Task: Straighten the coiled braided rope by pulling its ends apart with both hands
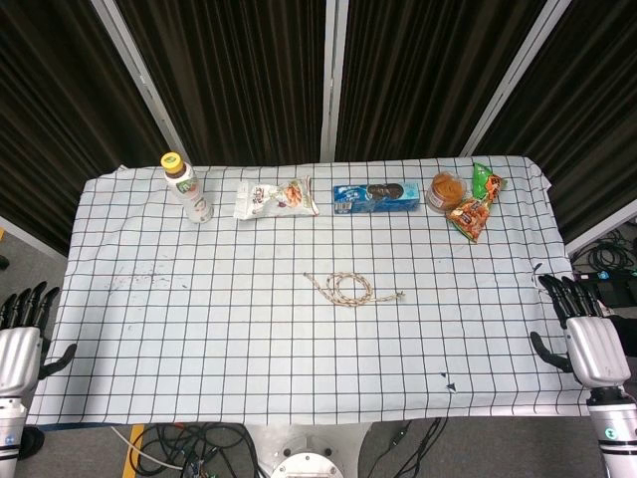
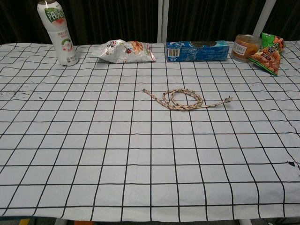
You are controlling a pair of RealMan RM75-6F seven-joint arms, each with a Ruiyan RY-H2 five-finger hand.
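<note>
The left robot hand [image 1: 22, 344] sits at the lower left of the frame, fingers spread and holding nothing; the right robot hand [image 1: 587, 339], lower right, likewise. The coiled braided rope [image 1: 348, 288] lies mid-frame on the checked worktop [image 1: 199, 339], well apart from both.

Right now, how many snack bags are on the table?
3. A white snack bag lies at the back, left of the blue cookie box. A green bag and an orange bag lie at the back right by the jar.
</note>
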